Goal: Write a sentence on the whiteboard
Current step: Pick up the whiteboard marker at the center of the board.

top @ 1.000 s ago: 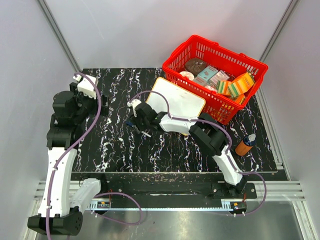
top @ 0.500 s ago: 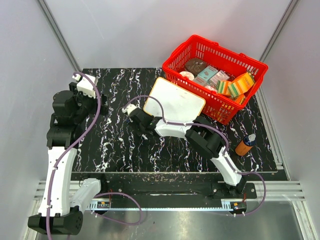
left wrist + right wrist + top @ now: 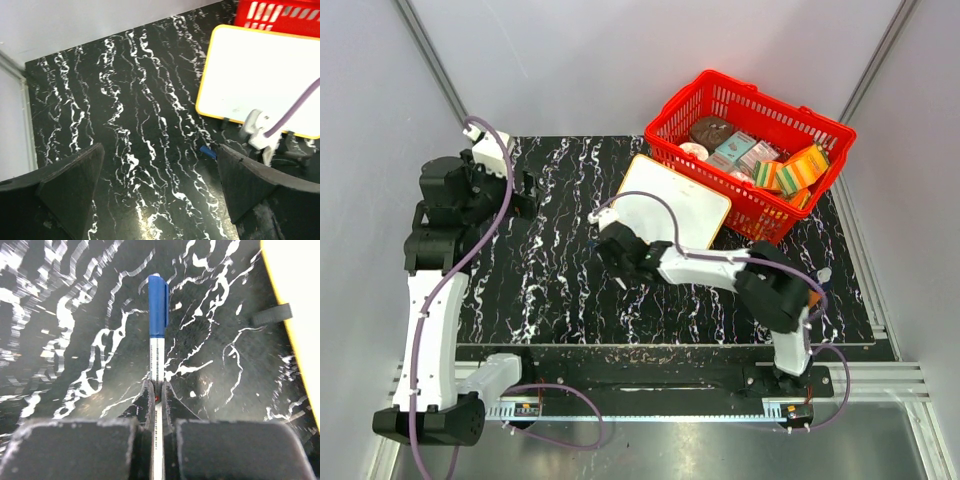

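Black marbled tabletop (image 3: pixel 550 290), grey walls around. Whiteboard (image 3: pixel 685 205) sits at the middle of the table's far half, its far edge against a red basket (image 3: pixel 760 220) of groceries. Right pincer (image 3: pixel 156 390) clenched on a blue-capped marker (image 3: pixel 158 305), low over the tabletop middle, just beside the board's near-left corner. Left pincer (image 3: pixel 160 170) released, fingers spread wide, over the left side.

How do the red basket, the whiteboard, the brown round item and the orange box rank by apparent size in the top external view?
1. red basket
2. whiteboard, clearly smaller
3. brown round item and orange box: they look about alike and sit partly hidden among other goods, so they are not ranked.
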You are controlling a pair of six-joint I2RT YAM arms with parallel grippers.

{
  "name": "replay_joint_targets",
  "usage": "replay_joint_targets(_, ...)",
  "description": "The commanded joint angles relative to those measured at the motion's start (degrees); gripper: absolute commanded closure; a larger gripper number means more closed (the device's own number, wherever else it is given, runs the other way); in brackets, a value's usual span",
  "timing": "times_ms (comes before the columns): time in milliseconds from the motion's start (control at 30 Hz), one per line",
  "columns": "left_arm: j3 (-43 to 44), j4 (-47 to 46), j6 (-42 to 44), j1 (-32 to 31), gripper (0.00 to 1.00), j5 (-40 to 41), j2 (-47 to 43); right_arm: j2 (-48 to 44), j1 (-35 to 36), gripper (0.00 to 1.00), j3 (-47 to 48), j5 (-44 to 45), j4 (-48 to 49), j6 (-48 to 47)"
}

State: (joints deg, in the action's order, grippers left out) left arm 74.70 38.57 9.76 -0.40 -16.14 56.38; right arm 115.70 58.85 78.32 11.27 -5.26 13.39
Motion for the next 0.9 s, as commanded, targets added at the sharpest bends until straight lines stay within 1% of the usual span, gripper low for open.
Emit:
replay_joint_targets(0,6.8,5.0,-3.2,0.4,0.01,-8.4,2.2,-17.3,0.5,1.0,-5.8,4.4,11.8,9.0)
replay_joint_targets(33,7.1,5.3,-3.8,0.3,0.01,-9.6,2.6,-19.6,0.6,1.0,-9.4,6.6,13.3,10.2)
replay_joint_targets(67,7.1,5.2,-3.8,0.3,0.01,-10.7,3.3,-22.0,0.5,1.0,-11.4,7.5,16.9,11.2)
replay_joint_targets(100,7.0,5.1,-4.0,0.4,0.01,-13.2,3.7,-26.7,0.5,1.0,-13.4,8.3,18.7,12.5)
replay_joint_targets(133,7.0,4.9,-4.0,0.3,0.01,-14.9,4.3,-29.0,0.6,1.0,-17.5,10.8,20.6,13.1)
replay_joint_targets(167,6.5,4.7,-3.9,0.3,0.01,-17.1,5.5,-31.5,0.5,1.0,-19.9,12.2,25.1,13.8)
replay_joint_targets(200,6.2,4.6,-3.6,0.3,0.01,-24.3,6.2,-36.0,0.4,1.0,-22.1,13.7,27.2,15.9)
replay_joint_targets(233,5.8,3.5,-3.0,0.4,0.01,-28.6,7.0,-38.2,0.4,1.0,-27.0,17.1,29.8,16.8)
replay_joint_targets(267,4.6,2.4,-3.4,0.3,0.01,-32.6,8.4,-40.1,0.4,1.0,-29.4,18.3,36.1,17.5)
replay_joint_targets(300,4.1,0.9,-4.1,0.3,0.01,-40.2,9.2,-43.4,0.4,1.0,-31.8,19.5,39.2,18.9)
replay_joint_targets(333,3.6,-2.1,-6.3,0.2,0.01,-43.0,10.1,-44.6,0.4,1.0,-35.5,21.1,41.9,19.3)
replay_joint_targets(367,4.0,-3.3,-7.4,-0.2,0.01,-44.7,12.3,-46.4,0.3,1.0,-36.6,21.8,45.8,19.5)
replay_joint_targets(400,4.7,-3.7,-7.9,-0.9,0.01,-46.6,13.7,-47.1,0.3,1.0,-37.4,22.2,46.8,19.7)
replay_joint_targets(500,8.9,-2.1,-7.1,-5.5,0.01,-48.2,19.2,-48.9,0.3,1.0,-39.1,23.2,49.3,20.1)
replay_joint_targets(533,9.9,0.2,-5.3,-8.7,0.01,-48.5,20.4,-49.2,0.3,1.0,-39.6,23.5,50.1,20.0)
replay_joint_targets(633,13.6,4.0,-1.7,-14.4,0.01,-48.9,24.5,-50.3,0.1,1.0,-40.0,24.8,50.5,19.8)
replay_joint_targets(667,13.9,4.1,-1.8,-15.2,0.01,-49.5,25.8,-50.9,0.1,1.0,-40.1,25.2,50.5,19.9)
replay_joint_targets(733,14.0,4.1,-2.0,-16.8,0.01,-53.3,27.4,-51.4,-0.1,1.0,-40.1,26.3,50.5,19.9)
replay_joint_targets(800,14.7,4.1,-2.1,-18.2,0.01,-52.9,29.6,-51.9,-0.6,1.0,-40.1,26.9,50.5,20.4)
replay_joint_targets(867,17.0,7.0,0.7,-20.8,0.01,-52.4,31.6,-52.1,-0.8,1.0,-39.9,27.0,50.5,21.0)
